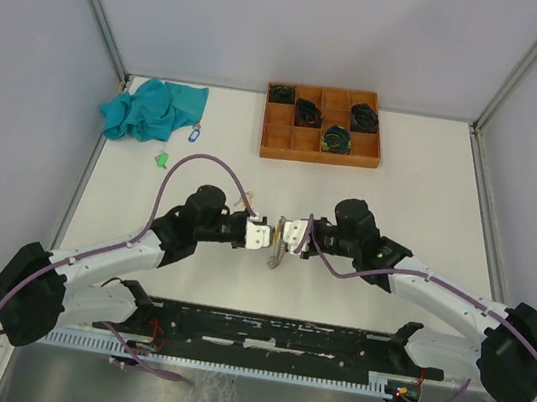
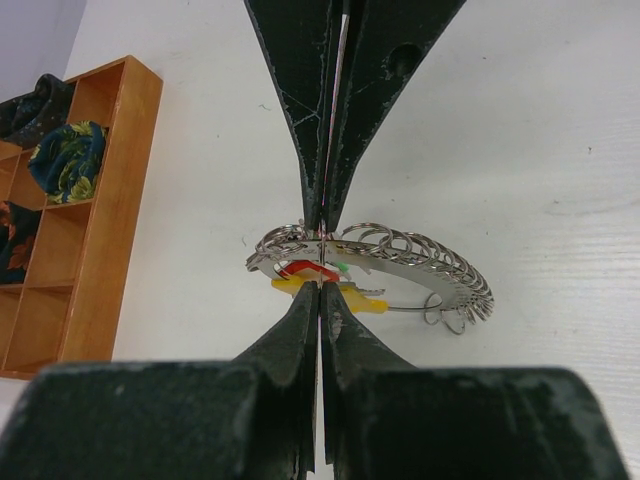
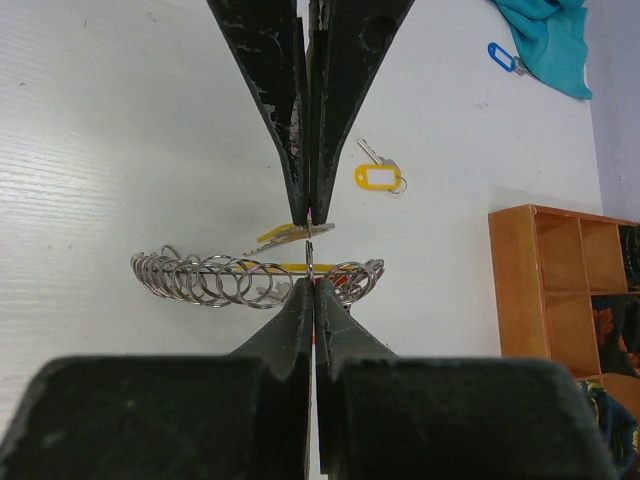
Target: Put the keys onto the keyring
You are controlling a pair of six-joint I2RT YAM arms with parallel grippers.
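My two grippers meet nose to nose over the middle of the table, the left gripper (image 1: 261, 235) (image 2: 320, 260) and the right gripper (image 1: 290, 234) (image 3: 310, 255). Between them hangs the keyring (image 1: 276, 254) (image 2: 440, 270) (image 3: 200, 280), a curved metal band strung with several small split rings. The left jaws are shut on a thin ring. The right jaws are shut on one thin split ring, seen edge-on. A yellow-tagged key (image 3: 285, 235) (image 2: 360, 300) lies against the keyring, with a red tag (image 2: 300, 270) beside it. More keys lie loose: a second yellow-tagged key (image 3: 378, 176), a blue-tagged key (image 1: 194, 134) (image 3: 500, 55), and a green-tagged key (image 1: 161, 159).
A wooden compartment tray (image 1: 318, 153) (image 2: 110, 200) (image 3: 540, 290) with dark coiled bundles stands at the back centre. A teal cloth (image 1: 156, 108) (image 3: 550, 35) lies crumpled at the back left, next to the blue-tagged key.
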